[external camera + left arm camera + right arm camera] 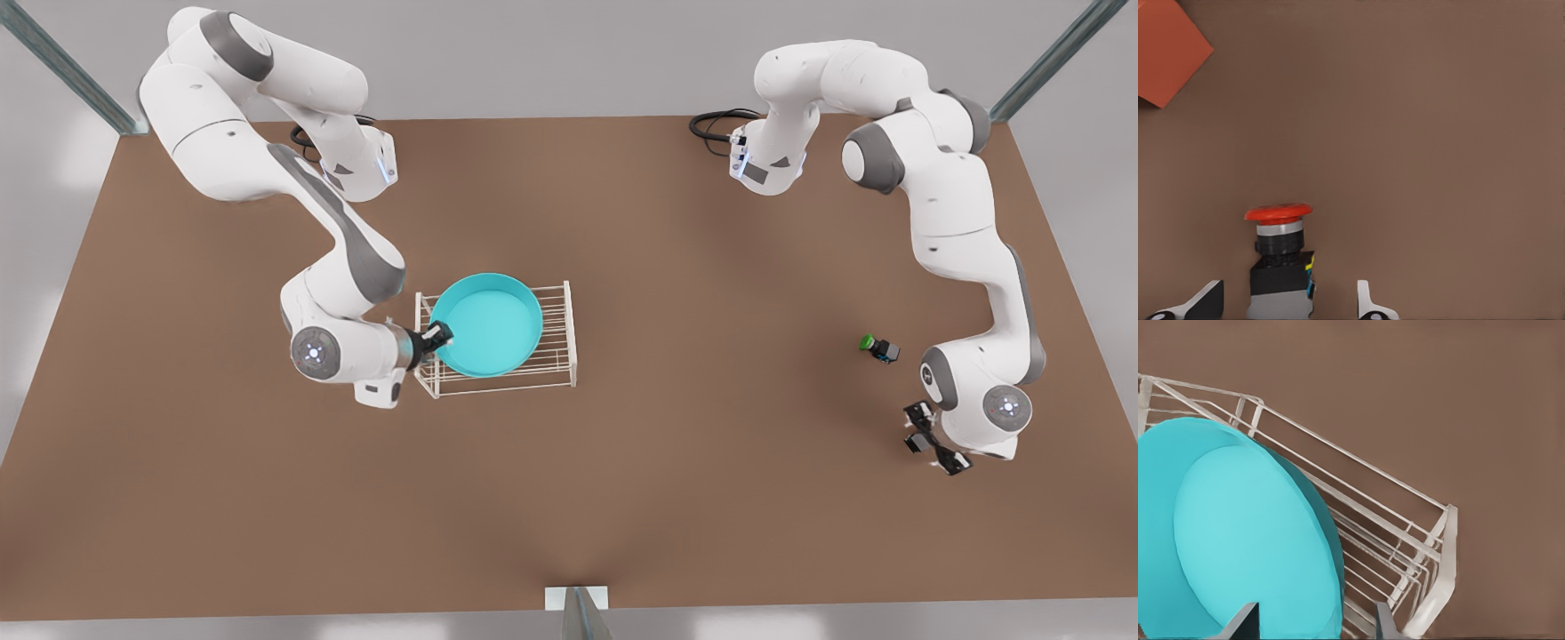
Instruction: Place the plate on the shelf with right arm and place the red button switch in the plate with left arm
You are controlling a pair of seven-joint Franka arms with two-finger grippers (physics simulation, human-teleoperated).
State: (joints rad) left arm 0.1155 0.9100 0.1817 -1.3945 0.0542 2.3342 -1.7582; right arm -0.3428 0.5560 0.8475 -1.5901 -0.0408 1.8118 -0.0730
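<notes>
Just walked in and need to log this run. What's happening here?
The right end effector, on the front view's left, is at the rim of the turquoise plate, which sits on the white wire shelf. The left end effector, on the front view's right, hangs open around the red button switch on the table. A green-capped switch and an orange cube lie nearby.

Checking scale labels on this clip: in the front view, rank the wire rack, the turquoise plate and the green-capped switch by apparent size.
1. White wire rack, widest footprint.
2. Turquoise plate, resting on the rack's top, nearly as deep as the rack but narrower.
3. Green-capped switch, by far the smallest, lying on the table.
</notes>
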